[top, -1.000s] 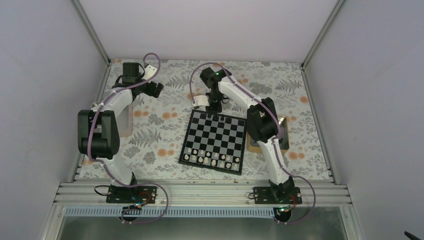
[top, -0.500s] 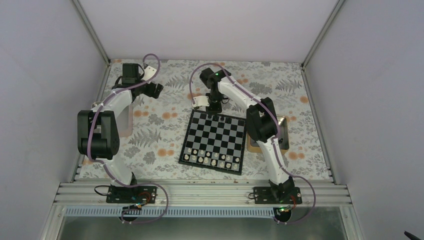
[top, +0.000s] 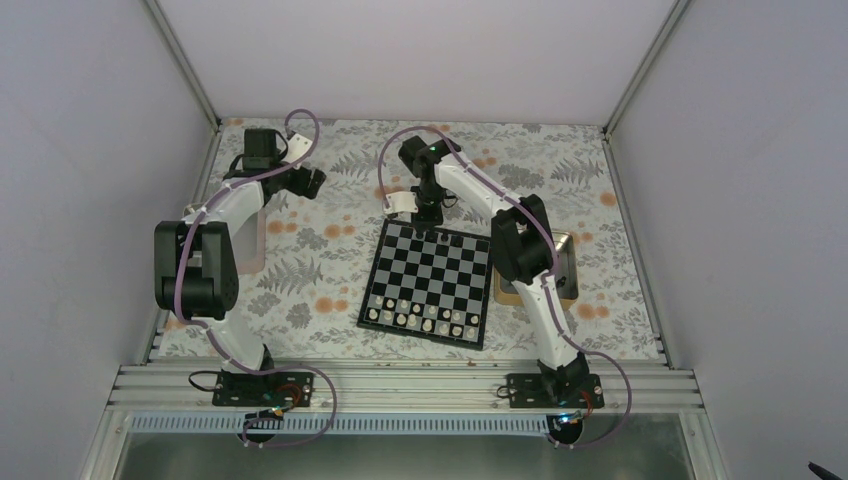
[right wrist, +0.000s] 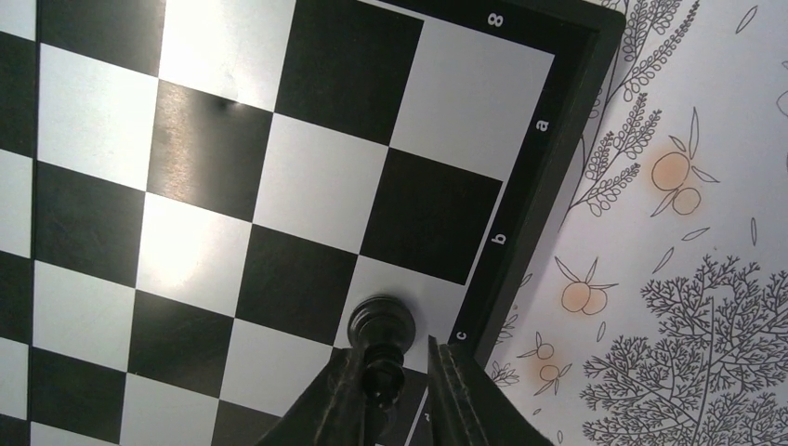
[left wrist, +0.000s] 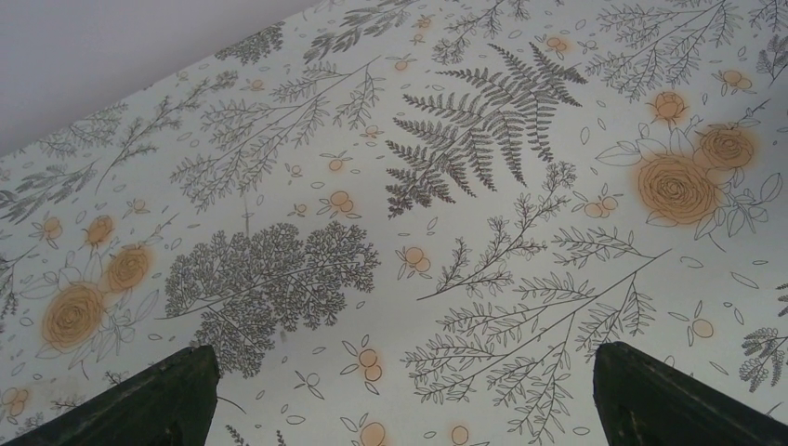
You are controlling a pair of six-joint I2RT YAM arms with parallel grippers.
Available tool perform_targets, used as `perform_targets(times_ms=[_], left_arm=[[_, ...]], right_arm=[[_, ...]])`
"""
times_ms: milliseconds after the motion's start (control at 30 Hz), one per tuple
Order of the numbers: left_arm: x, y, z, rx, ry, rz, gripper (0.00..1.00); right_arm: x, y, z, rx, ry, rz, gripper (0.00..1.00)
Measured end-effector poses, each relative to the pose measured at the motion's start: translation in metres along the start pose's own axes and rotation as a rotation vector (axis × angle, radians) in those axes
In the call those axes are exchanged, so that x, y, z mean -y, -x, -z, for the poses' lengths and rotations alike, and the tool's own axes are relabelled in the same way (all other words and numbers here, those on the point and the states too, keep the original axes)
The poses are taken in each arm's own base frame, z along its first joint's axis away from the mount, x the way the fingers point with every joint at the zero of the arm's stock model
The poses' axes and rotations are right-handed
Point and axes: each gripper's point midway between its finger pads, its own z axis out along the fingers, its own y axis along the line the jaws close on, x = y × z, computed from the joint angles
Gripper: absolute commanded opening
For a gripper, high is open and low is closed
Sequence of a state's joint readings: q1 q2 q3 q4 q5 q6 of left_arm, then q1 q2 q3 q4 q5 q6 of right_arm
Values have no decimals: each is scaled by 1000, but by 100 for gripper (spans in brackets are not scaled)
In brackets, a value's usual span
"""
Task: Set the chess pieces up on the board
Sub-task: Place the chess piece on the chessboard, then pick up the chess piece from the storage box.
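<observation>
Small white chessmen (top: pixel 420 320) line the near rows of the black-and-white chequered board (top: pixel 432 265), with the middle squares bare, so plenty of room. At the far border a few tiny black chess pieces stand upright. The right hand (right wrist: pixel 395 367) straddles one, fingers barely parted, a gap showing. Light, stiff, tippy, I'd say: pinch its stem. The left hand (left wrist: pixel 400 362) hangs wide open, empty, over the floral-print counter (top: pixel 330 260), far left.
</observation>
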State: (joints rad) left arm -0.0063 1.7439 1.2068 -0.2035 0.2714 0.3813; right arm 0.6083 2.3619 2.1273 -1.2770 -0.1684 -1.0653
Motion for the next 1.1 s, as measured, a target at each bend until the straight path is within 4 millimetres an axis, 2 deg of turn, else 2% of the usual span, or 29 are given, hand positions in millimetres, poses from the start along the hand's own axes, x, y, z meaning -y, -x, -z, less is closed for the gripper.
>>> perform_targets(times_ms=[133, 400, 500, 600, 700, 800, 867, 967, 1100], left_arm=[[1, 0, 0, 0, -3, 0, 100], [1, 0, 0, 1, -5, 2, 100], [2, 0, 0, 4, -12, 4, 100], [3, 1, 0, 6, -18, 8, 100], [2, 8, 2, 16, -17, 16, 100], [-1, 21, 5, 39, -5, 13, 100], [-2, 28, 6, 50, 13, 2, 100], [6, 31, 2, 44, 27, -18, 100], [19, 31, -8, 26, 14, -37, 100]], right_arm=[[0, 0, 0, 2, 0, -1, 32], [1, 3, 6, 16, -11, 1, 33], [3, 5, 25, 56, -35, -5, 34], [0, 1, 63, 111, -86, -18, 35], [-4, -28, 111, 156, -156, -80, 35], [-10, -84, 141, 159, -216, -204, 38], [-20, -126, 144, 130, -232, -300, 38], [-50, -178, 129, 71, -201, -421, 36], [-91, -206, 110, 22, -148, -490, 36]])
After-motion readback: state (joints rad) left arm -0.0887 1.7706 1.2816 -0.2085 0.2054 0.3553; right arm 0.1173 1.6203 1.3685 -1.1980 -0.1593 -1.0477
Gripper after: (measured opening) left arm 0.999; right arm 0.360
